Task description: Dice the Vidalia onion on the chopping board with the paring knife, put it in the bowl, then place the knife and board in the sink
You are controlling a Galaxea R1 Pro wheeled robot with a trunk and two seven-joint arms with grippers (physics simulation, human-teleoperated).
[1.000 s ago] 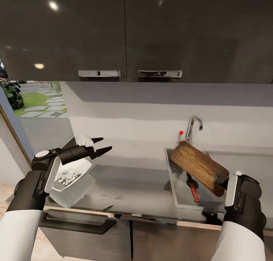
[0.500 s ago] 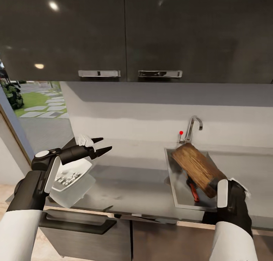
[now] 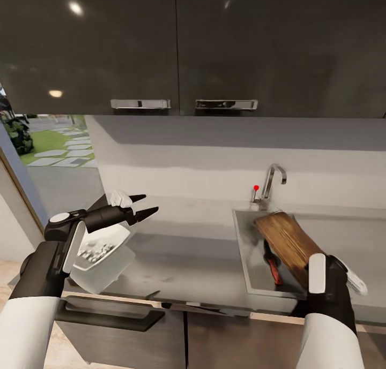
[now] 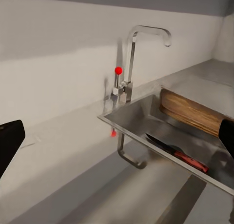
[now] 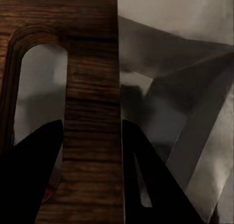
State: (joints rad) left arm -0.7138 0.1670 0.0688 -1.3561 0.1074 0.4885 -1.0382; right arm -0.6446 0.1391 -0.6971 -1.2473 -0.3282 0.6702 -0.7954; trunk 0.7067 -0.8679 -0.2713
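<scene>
— Lowering what?
— My right jaws [image 5: 90, 151] are clamped on the chopping board [image 3: 288, 241] by its handle end, tilted in the sink [image 3: 246, 251] over the paring knife [image 3: 272, 264]. Left jaws [image 3: 140, 206] gape empty. Next: let go.

Layout at the sink [image 3: 252, 275]. The sink is set into the surface [image 3: 187, 256], with the tap [image 3: 272, 180] behind its rear rim. The chopping board [image 3: 287, 239] stands tilted inside the basin, its far end toward the tap and its near end between the fingers of the right gripper [image 5: 90, 155], one finger [image 5: 29, 170] in the slot and the other outside the board's edge. The paring knife [image 3: 273, 263] lies in the basin beside the board, apparently partly under it. The bowl [image 3: 99, 247] sits on the surface well left of the sink, below the fingers of the left gripper [image 3: 140, 206], which point toward the sink.
</scene>
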